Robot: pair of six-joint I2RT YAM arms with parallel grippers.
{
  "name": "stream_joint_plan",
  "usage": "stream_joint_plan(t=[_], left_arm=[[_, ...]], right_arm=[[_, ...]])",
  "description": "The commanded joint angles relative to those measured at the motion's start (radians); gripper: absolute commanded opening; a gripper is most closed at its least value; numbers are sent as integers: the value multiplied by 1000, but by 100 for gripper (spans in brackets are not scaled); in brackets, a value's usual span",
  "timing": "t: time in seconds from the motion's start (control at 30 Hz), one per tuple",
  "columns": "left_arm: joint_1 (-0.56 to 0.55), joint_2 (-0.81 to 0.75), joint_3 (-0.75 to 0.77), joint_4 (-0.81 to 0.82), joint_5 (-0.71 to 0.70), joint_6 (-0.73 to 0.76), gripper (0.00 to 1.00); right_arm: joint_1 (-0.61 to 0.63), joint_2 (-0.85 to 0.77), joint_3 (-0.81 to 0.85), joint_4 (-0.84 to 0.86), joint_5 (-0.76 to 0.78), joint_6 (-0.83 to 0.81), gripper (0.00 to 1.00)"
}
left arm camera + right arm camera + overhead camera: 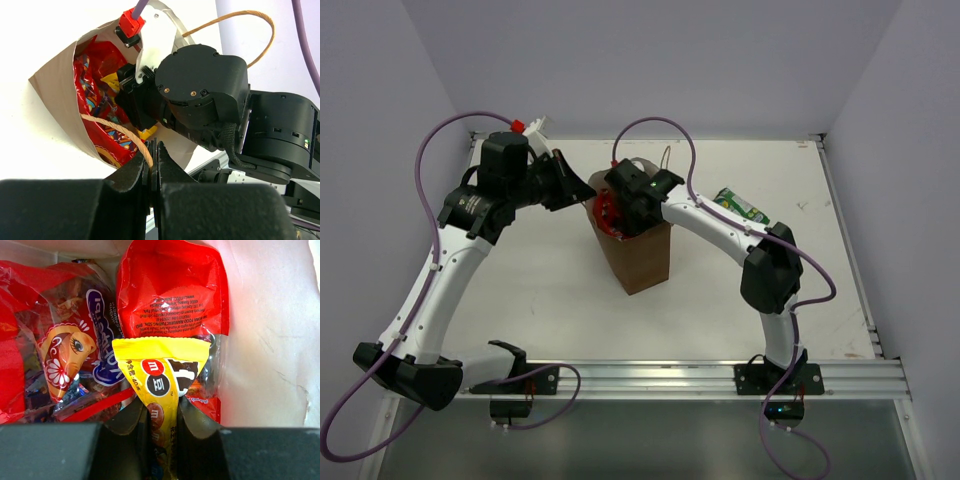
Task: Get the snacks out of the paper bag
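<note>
The paper bag (pixel 640 262) stands upright on the desk (pixel 520 300), red snack bags (pixel 170 295) inside. Right hand (pixel 161 412), inside it, is clamped on the yellow M&M's packet (pixel 160 365); left hand (pixel 152 156) is pinched on the loop handle (pixel 112 126). Lift the packet straight up, clear of the rim, while the left steadies the bag.

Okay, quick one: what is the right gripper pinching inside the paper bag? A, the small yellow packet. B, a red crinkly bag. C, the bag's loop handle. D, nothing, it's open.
A: in the right wrist view the right gripper has its fingers closed on the small yellow packet, with the red bags lying behind it.
</note>
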Motion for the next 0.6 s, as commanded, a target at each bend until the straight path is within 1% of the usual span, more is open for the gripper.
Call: stream_joint_plan(t=[0.0,0.17,0.37,0.53,0.57], left_arm=[[-2,-21,-8,54,19,1,2],[-2,-21,-29,61,12,0,2],[-2,-21,-37,78,15,-4,1],[-2,-30,-41,66,2,3,1],[-2,-31,-48,66,2,1,1]], right_arm=[[-3,-43,19,13,21,-4,0],[37,-131,33,-7,35,8,0],[81,-267,105,-73,61,44,0],[86,-372,183,-113,111,36,0],[84,-379,229,-124,127,25,0]])
